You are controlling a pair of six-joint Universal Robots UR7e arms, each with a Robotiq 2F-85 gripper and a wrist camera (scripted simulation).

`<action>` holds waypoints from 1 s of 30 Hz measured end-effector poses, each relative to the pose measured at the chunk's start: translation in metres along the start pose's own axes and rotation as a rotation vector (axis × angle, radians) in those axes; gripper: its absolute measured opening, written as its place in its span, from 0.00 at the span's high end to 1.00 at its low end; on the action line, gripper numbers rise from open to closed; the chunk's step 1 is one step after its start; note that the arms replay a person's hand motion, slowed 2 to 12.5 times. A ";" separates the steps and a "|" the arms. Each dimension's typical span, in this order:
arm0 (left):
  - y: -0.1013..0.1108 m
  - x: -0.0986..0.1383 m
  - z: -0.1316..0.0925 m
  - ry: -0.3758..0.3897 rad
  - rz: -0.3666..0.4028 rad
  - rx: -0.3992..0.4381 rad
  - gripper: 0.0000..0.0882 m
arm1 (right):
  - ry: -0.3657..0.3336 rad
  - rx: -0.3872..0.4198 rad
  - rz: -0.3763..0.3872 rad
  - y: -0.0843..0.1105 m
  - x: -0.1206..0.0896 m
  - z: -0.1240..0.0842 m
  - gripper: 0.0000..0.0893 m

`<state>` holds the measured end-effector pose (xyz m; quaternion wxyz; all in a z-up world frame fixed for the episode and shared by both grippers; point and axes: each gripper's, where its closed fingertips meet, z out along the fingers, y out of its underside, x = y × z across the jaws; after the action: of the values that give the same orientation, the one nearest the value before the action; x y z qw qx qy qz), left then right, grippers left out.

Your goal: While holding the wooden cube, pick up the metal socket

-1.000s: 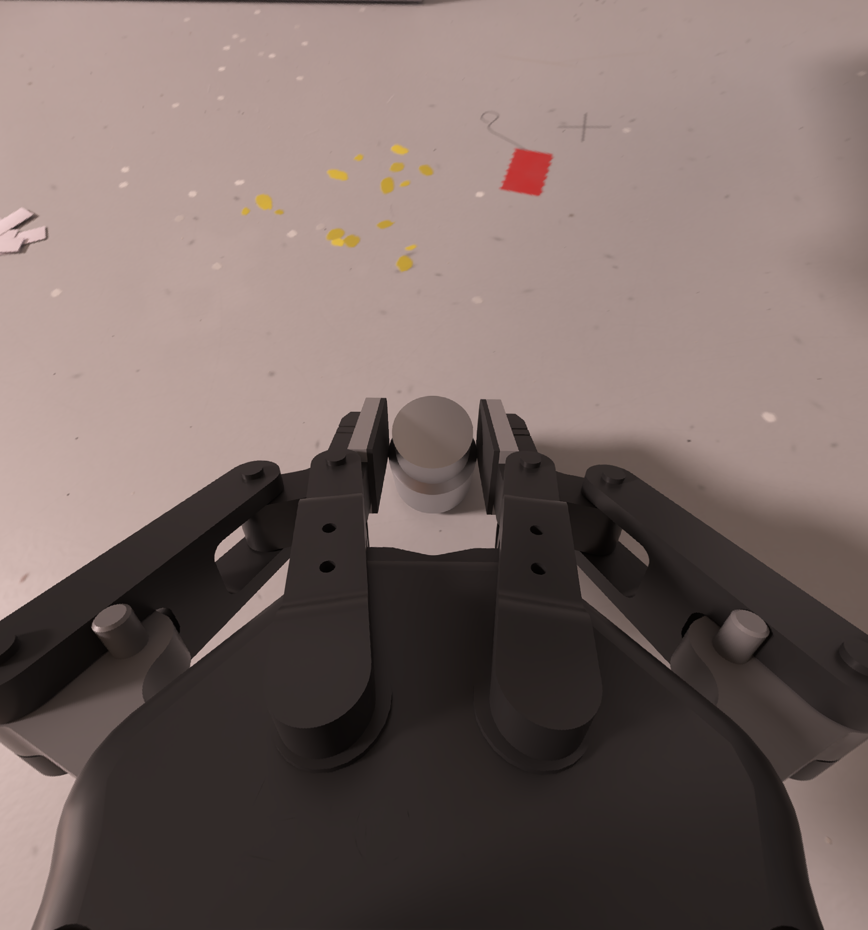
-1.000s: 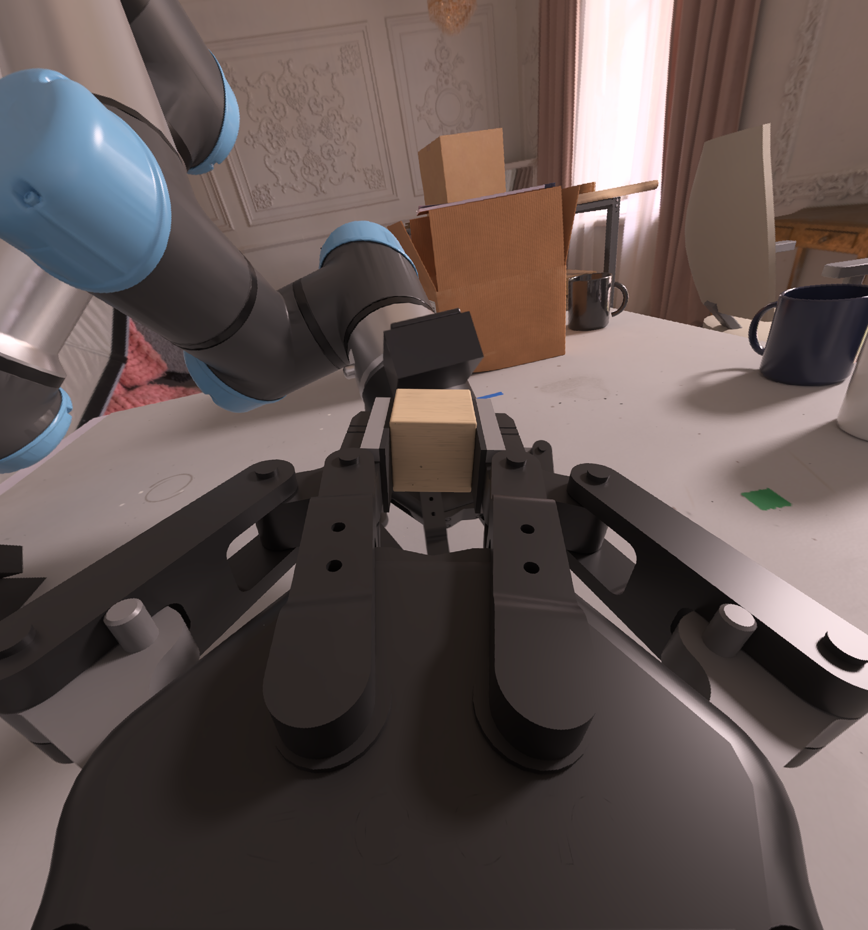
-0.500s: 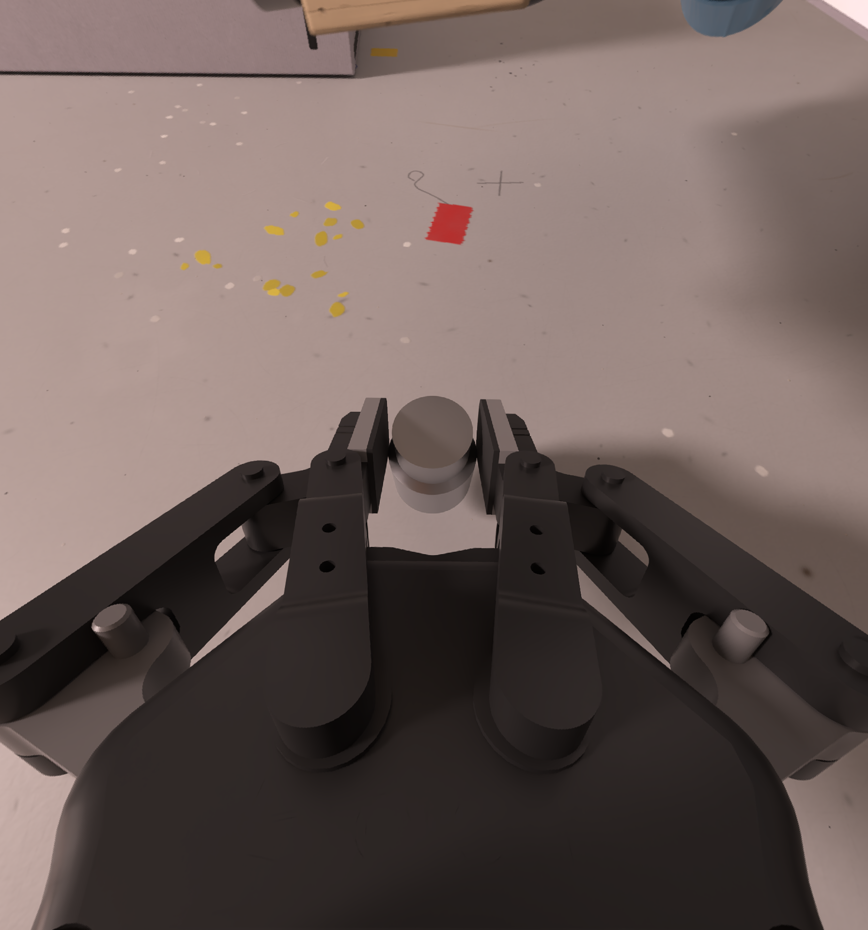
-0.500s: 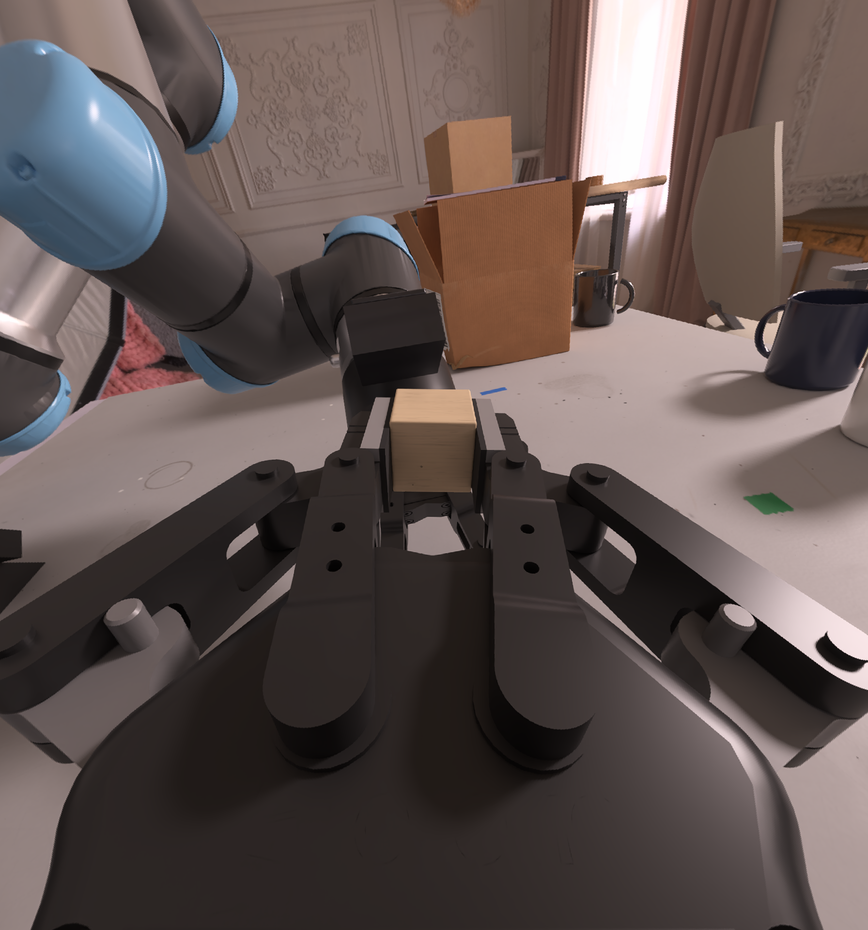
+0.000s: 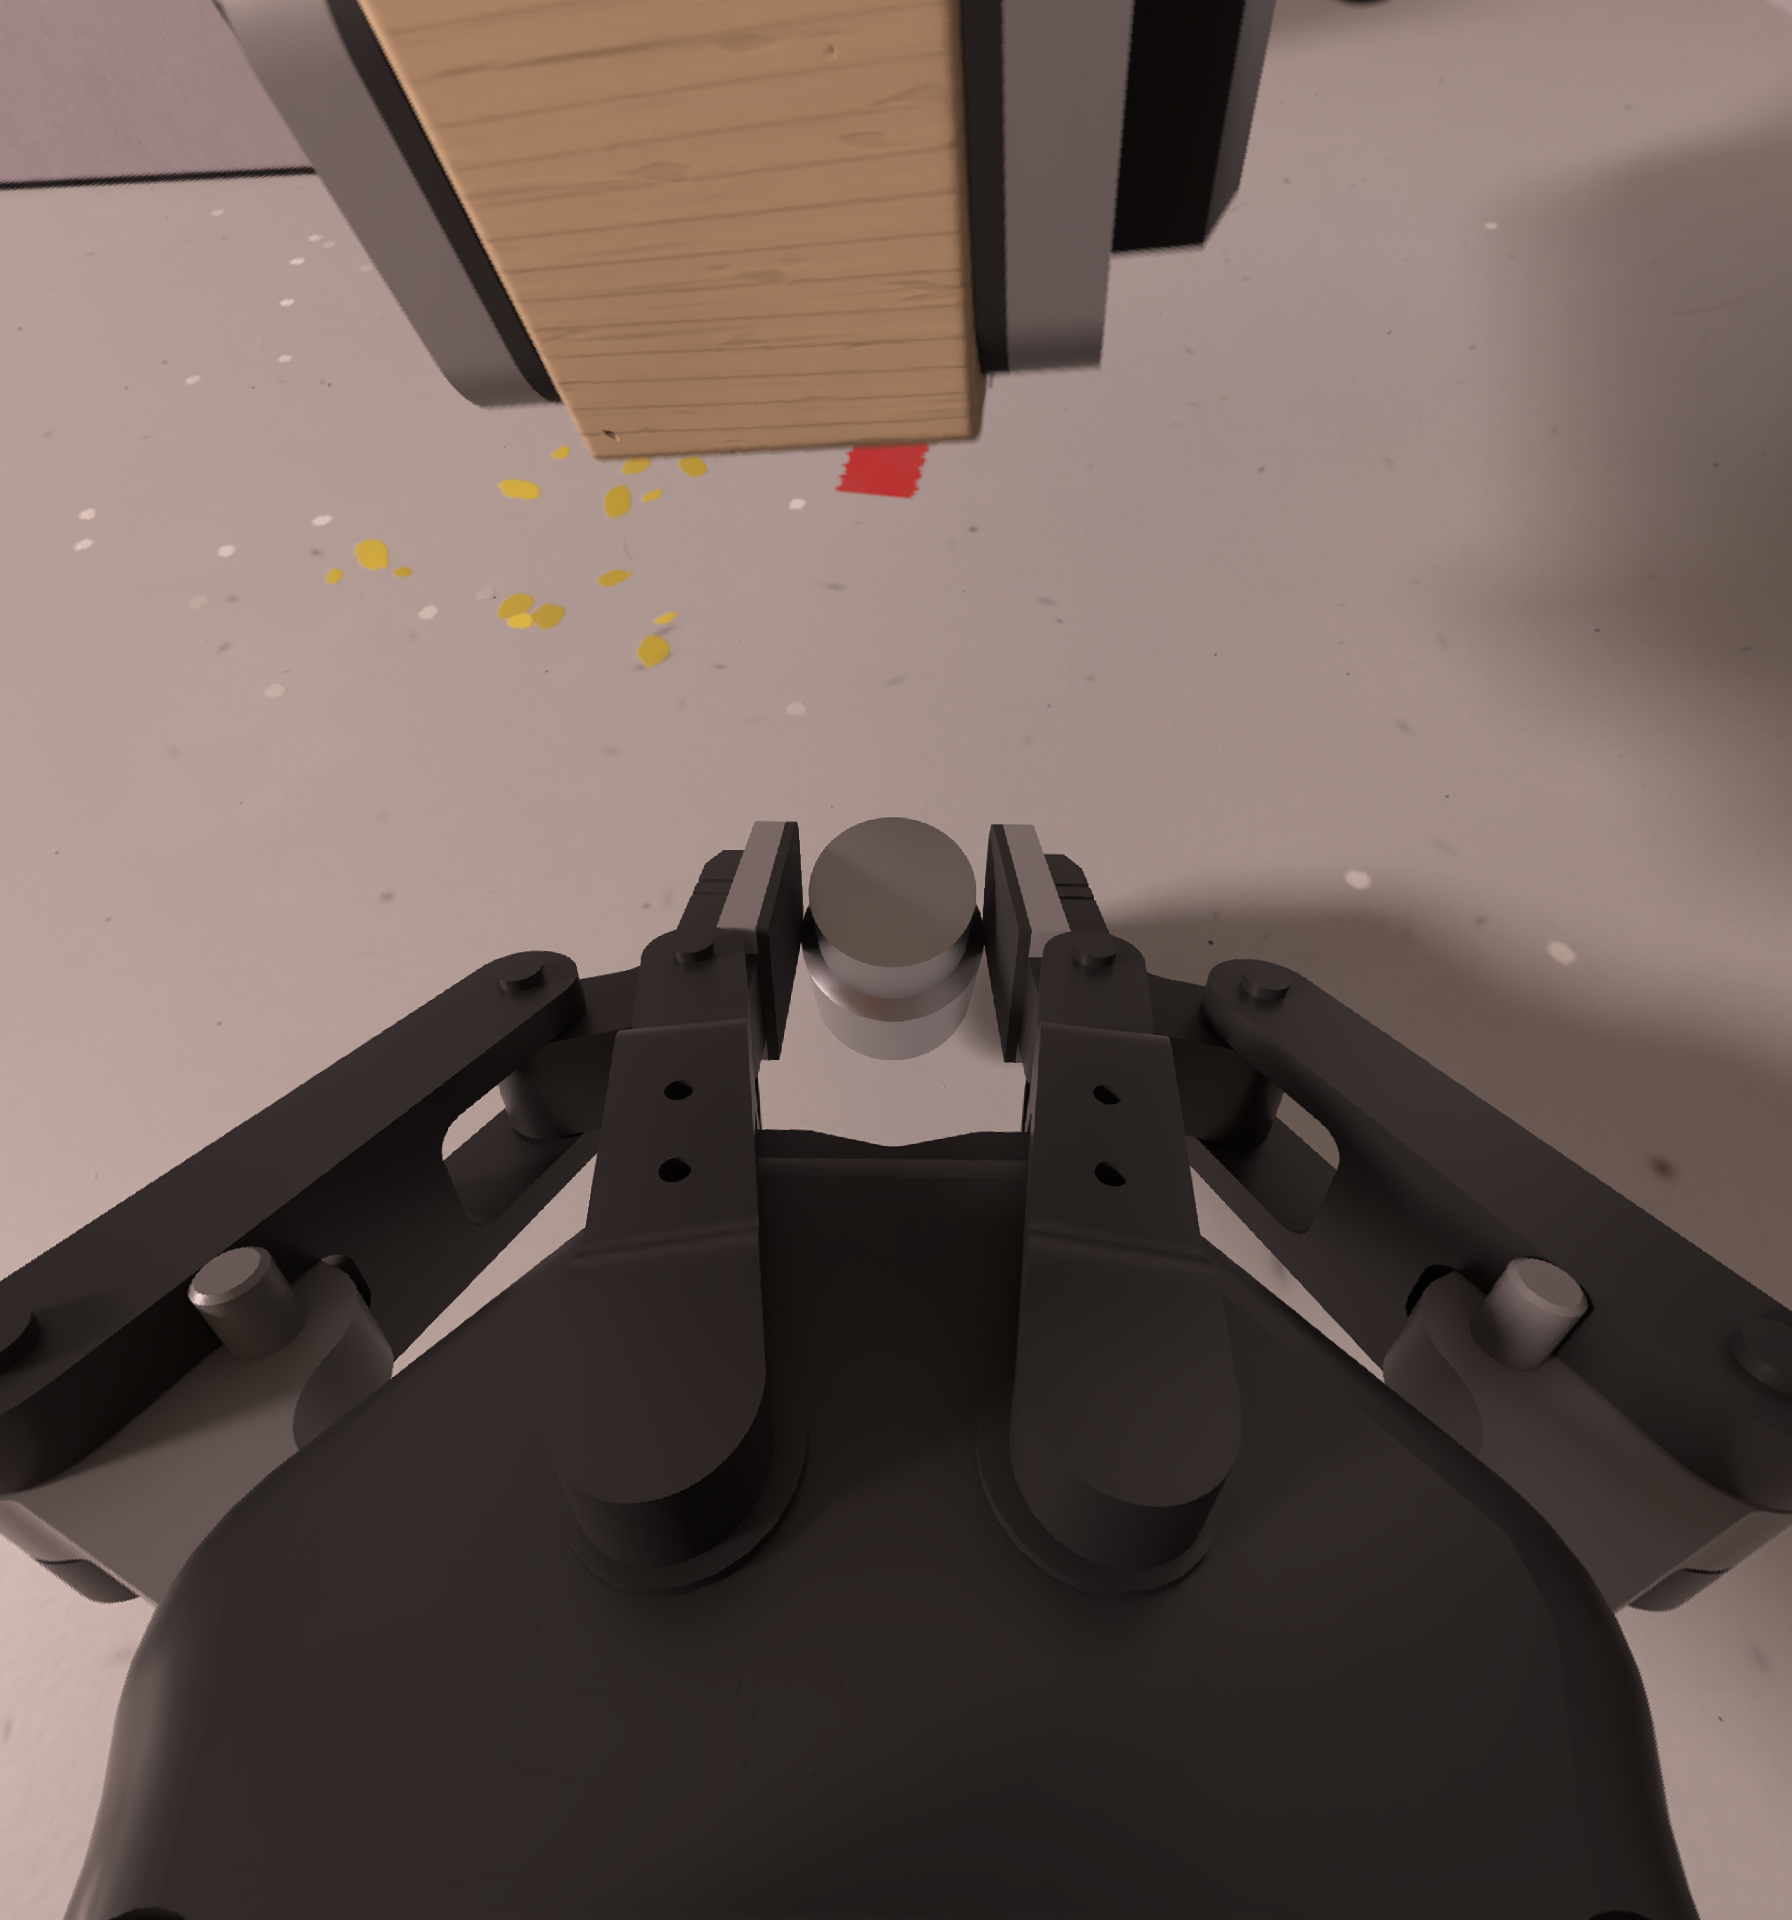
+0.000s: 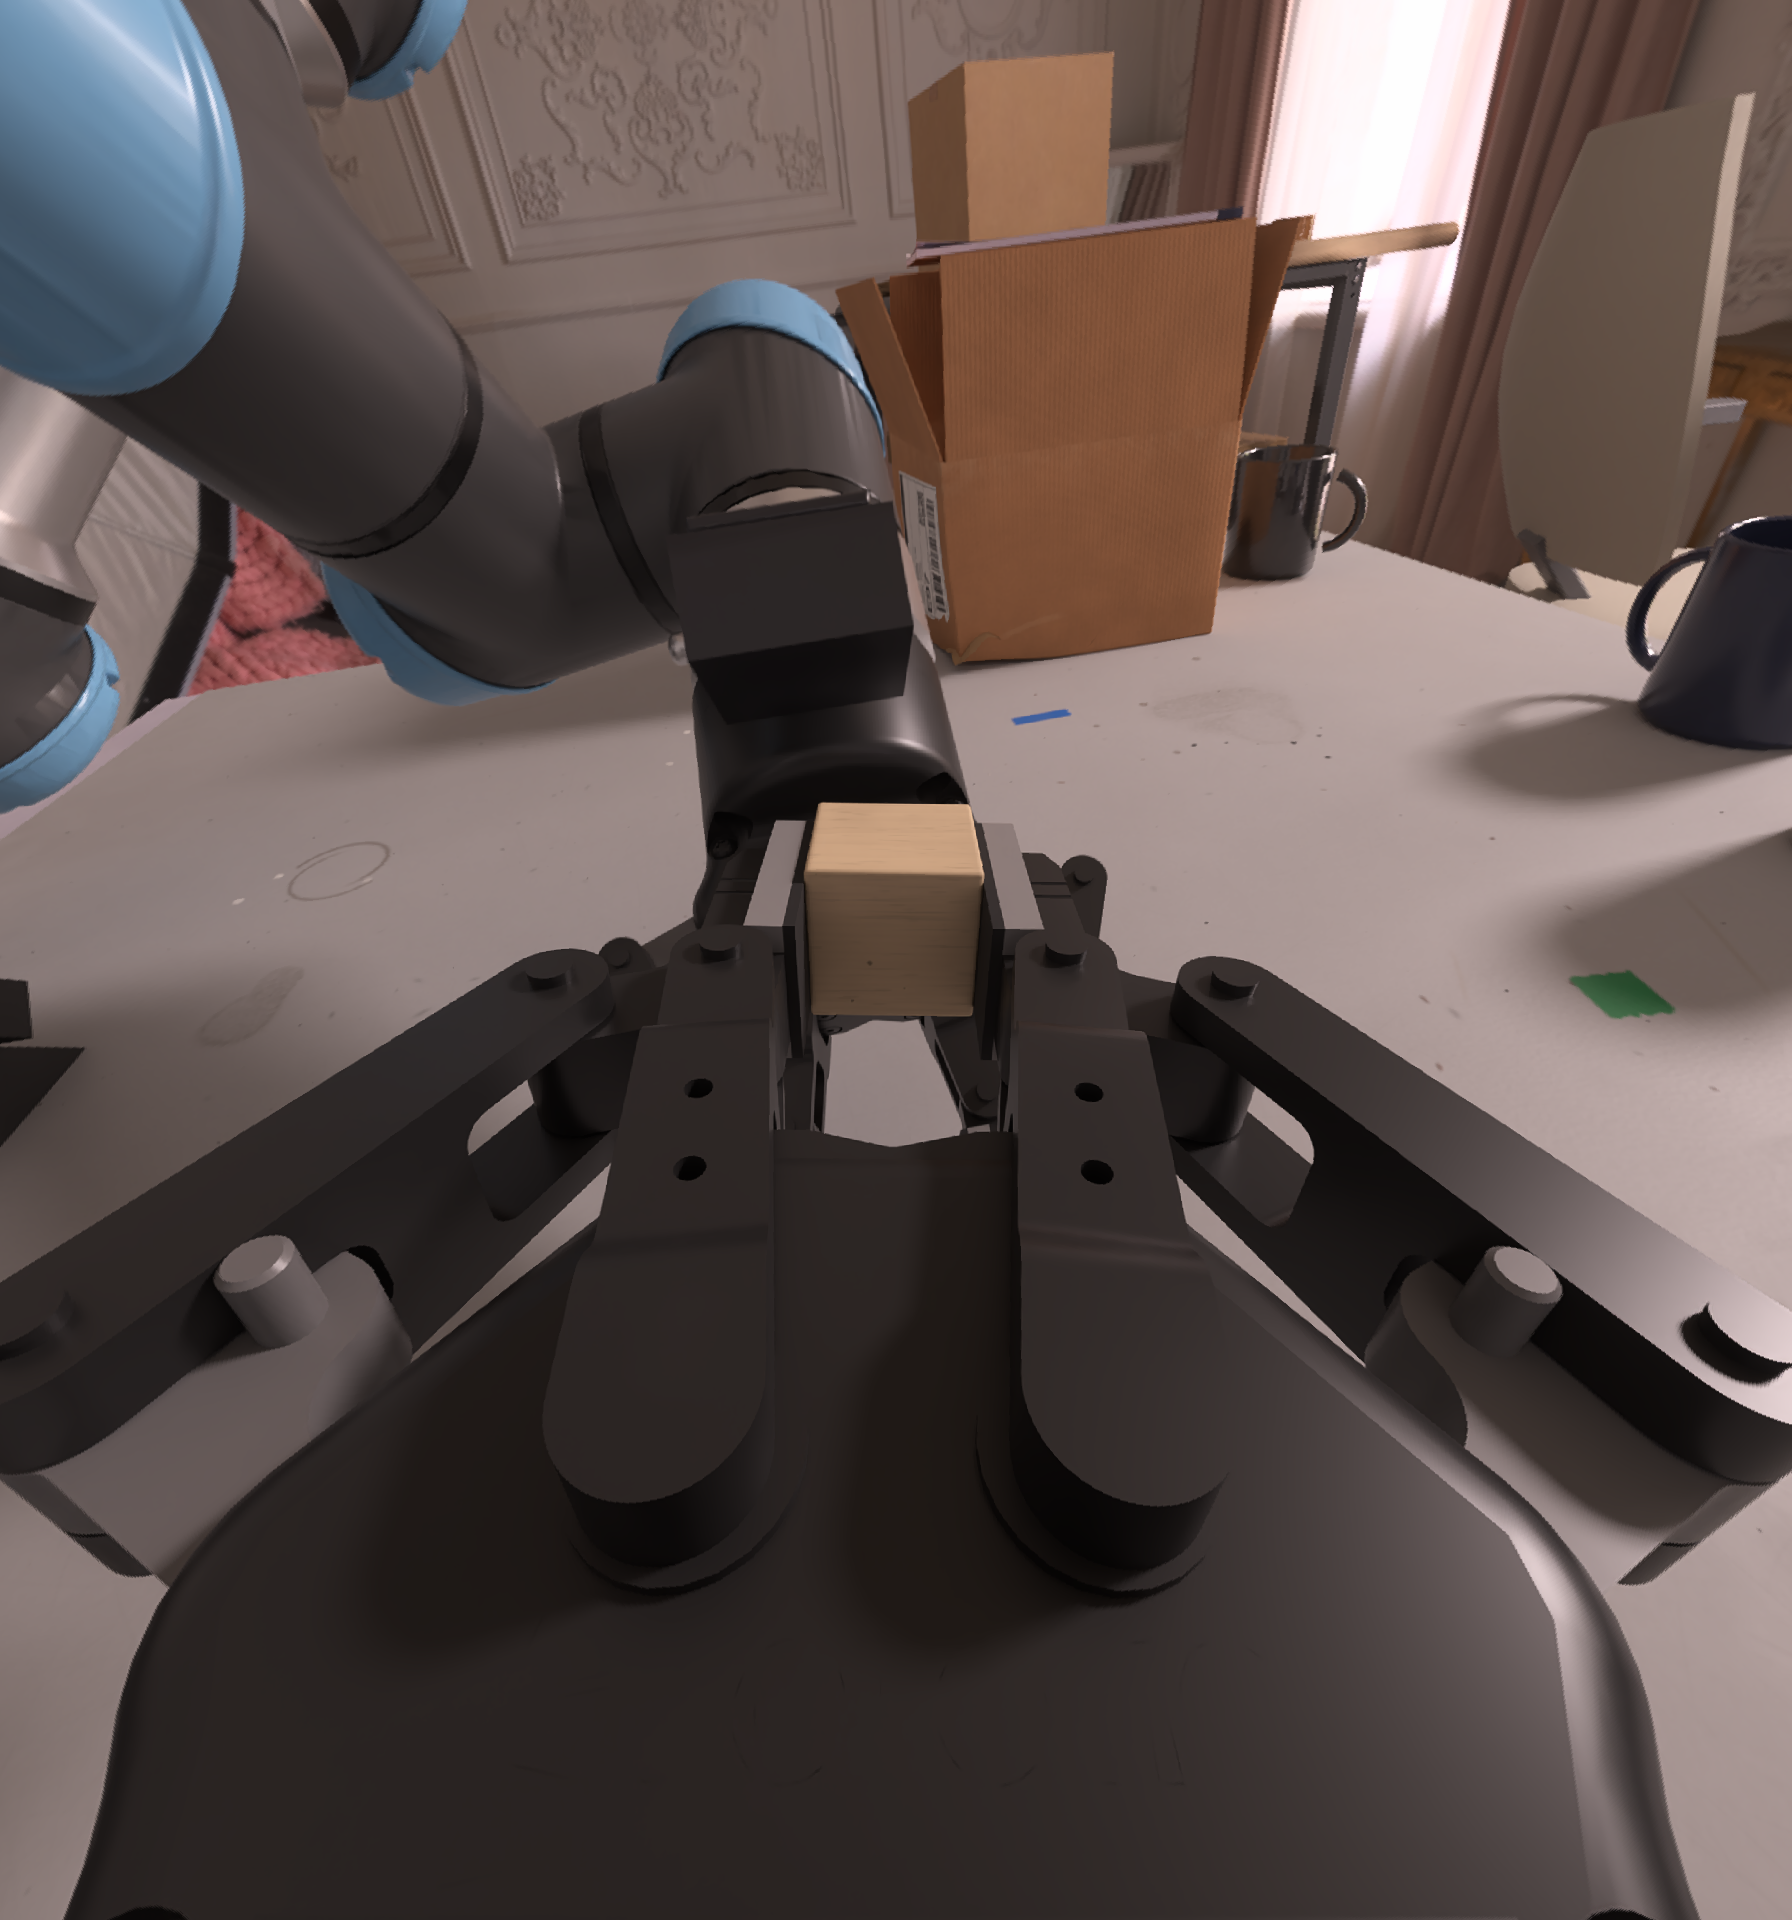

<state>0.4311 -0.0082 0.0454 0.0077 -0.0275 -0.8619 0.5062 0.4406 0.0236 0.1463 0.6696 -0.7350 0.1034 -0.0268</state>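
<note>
1. Here, the left pincer (image 5: 892, 914) is clenched on the metal socket (image 5: 892, 940), its two pads pressing the socket's sides from left and right, with the socket sitting squarely between the fingertips.
2. The socket is a short stepped cylinder; its flat round end faces the left wrist camera, so its long axis runs back along the fingers rather than across them.
3. The socket hangs clear above the pale desk (image 5: 1287, 675), with bare desk showing beneath it between the fingers.
4. Beyond the socket, a scatter of yellow flecks (image 5: 611, 504) and a red patch (image 5: 881, 473) mark the desk.
5. Above and beyond the socket in the left wrist view, the wooden cube (image 5: 757, 239) fills the top of the frame, gripped on two sides by the other arm's pads, its grain lines running across the face.
6. In the right wrist view, the right pincer (image 6: 892, 914) grasps the wooden cube (image 6: 892, 920) between its pads, the cube sitting square with one face toward the camera.
7. Just behind the cube, the left arm's (image 6: 518, 520) dark wrist comes down towards the desk (image 6: 1287, 883); the left pincer's tips are hidden behind the cube in this view.
8. Farther from the cube, a cardboard box (image 6: 1068, 436), a dark blue mug (image 6: 1754, 634), a green patch (image 6: 1619, 992) and a small blue mark (image 6: 1039, 717) are on the desk.
</note>
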 end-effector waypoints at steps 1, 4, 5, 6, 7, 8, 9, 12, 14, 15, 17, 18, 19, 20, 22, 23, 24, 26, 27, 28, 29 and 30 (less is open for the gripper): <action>-0.001 0.000 0.000 0.004 -0.005 0.006 0.64 | -0.004 -0.007 0.000 0.001 0.000 0.000 0.72; -0.003 0.001 -0.001 0.021 -0.021 0.023 0.64 | -0.011 -0.026 0.000 0.004 0.000 0.000 0.72; -0.003 0.002 -0.001 0.026 -0.025 0.026 0.64 | -0.015 -0.025 0.001 0.004 -0.001 0.000 0.72; -0.003 0.002 -0.002 0.030 -0.028 0.029 0.64 | -0.019 -0.023 0.002 0.004 -0.001 0.000 0.72; -0.003 0.002 -0.001 0.032 -0.030 0.031 0.64 | -0.022 -0.021 0.005 0.003 -0.001 0.000 0.72; -0.004 0.003 -0.001 0.034 -0.032 0.032 0.64 | -0.024 -0.020 0.007 0.003 -0.001 -0.001 0.72; -0.004 0.003 -0.001 0.035 -0.034 0.033 0.64 | -0.026 -0.020 0.009 0.003 -0.001 -0.001 0.72; -0.004 0.003 0.001 0.036 -0.037 0.035 0.64 | -0.027 -0.021 0.011 0.004 -0.001 -0.002 0.72; -0.005 0.003 0.001 0.030 -0.037 0.036 0.64 | -0.026 -0.019 0.009 0.004 0.000 -0.002 0.72; -0.005 0.002 0.001 0.026 -0.037 0.037 0.64 | -0.024 -0.017 0.007 0.004 0.000 -0.002 0.72; -0.006 0.000 0.001 0.012 -0.040 0.041 0.64 | -0.010 -0.011 -0.001 0.003 0.001 -0.003 0.72; -0.007 -0.001 0.001 0.005 -0.043 0.044 0.64 | 0.001 -0.007 -0.007 0.002 0.002 -0.003 0.72; -0.008 -0.002 0.001 -0.002 -0.049 0.048 0.64 | 0.016 -0.001 -0.013 0.002 0.004 -0.003 0.72; -0.009 -0.003 0.000 -0.009 -0.057 0.054 0.64 | 0.032 0.005 -0.020 0.000 0.005 -0.004 0.72; -0.012 -0.006 -0.001 -0.018 -0.075 0.067 0.64 | 0.067 0.020 -0.036 -0.002 0.009 -0.004 0.72; -0.013 -0.007 -0.002 -0.021 -0.084 0.073 0.64 | 0.084 0.028 -0.045 -0.004 0.010 -0.005 0.72; -0.014 -0.007 -0.002 -0.023 -0.092 0.078 0.64 | 0.099 0.035 -0.051 -0.005 0.011 -0.005 0.72; -0.016 -0.008 -0.003 -0.021 -0.103 0.085 0.64 | 0.122 0.044 -0.061 -0.007 0.012 -0.005 0.72; -0.016 -0.007 -0.003 -0.019 -0.104 0.086 0.64 | 0.126 0.045 -0.062 -0.008 0.012 -0.004 0.72; -0.016 -0.007 -0.004 -0.016 -0.104 0.086 0.64 | 0.127 0.044 -0.062 -0.008 0.012 -0.004 0.72; -0.016 -0.006 -0.004 -0.013 -0.102 0.085 0.64 | 0.124 0.042 -0.060 -0.007 0.011 -0.003 0.72; -0.015 -0.006 -0.004 -0.010 -0.100 0.084 0.64 | 0.119 0.040 -0.058 -0.007 0.010 -0.003 0.72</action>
<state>0.4363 -0.0126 0.0608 0.0300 0.0184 -0.8403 0.5410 0.4511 0.0195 0.1523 0.6758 -0.7212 0.1212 -0.0917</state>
